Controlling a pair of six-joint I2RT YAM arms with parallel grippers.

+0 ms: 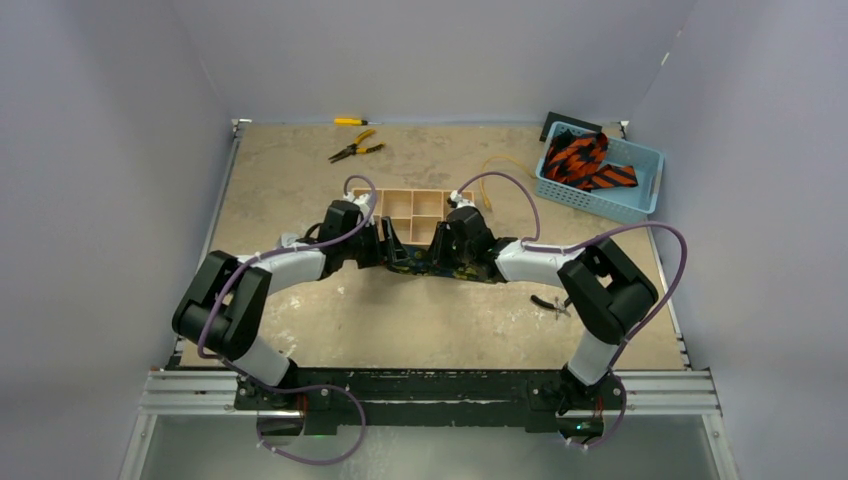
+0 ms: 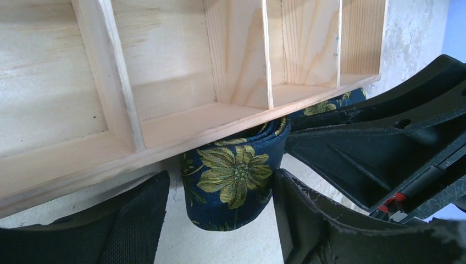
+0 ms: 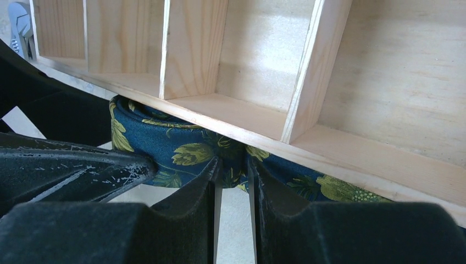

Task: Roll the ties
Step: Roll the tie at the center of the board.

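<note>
A: Why is the wooden tray [image 1: 412,203] set at the middle of the worktop [image 1: 400,320], somewhat toward its far edge?

B: It is judged to be used as a backstop; the navy tie [image 2: 233,176] is laid on the worktop along the tray's near wall; whether cloth and wood touch cannot be told; the cloth is thereby thought to be kept from sliding off while it is rolled.

A: And the blue basket [image 1: 600,205] at the far right corner?

B: The orange-red ties [image 1: 580,160] are heaped in it, well apart from the work; they are taken to be set aside for later; only one tie is being handled.

A: How is the navy tie held?

B: The right gripper [image 3: 232,165] is nearly pressed together; a fold of the flat length appears to be pinched at its tips, so that the band is anchored against the tray. The left gripper [image 2: 220,184] is spread; its fingers [image 2: 137,220] are placed on either side of the rolled end, one just beside the coil, the other apart from it.

A: Why is the coil flanked and not clamped?

B: A loose roll is easily crushed or sprung open; it is probably being steadied before a grip is taken; the roll is begun but not finished, since a length lies flat along the wall.
</note>
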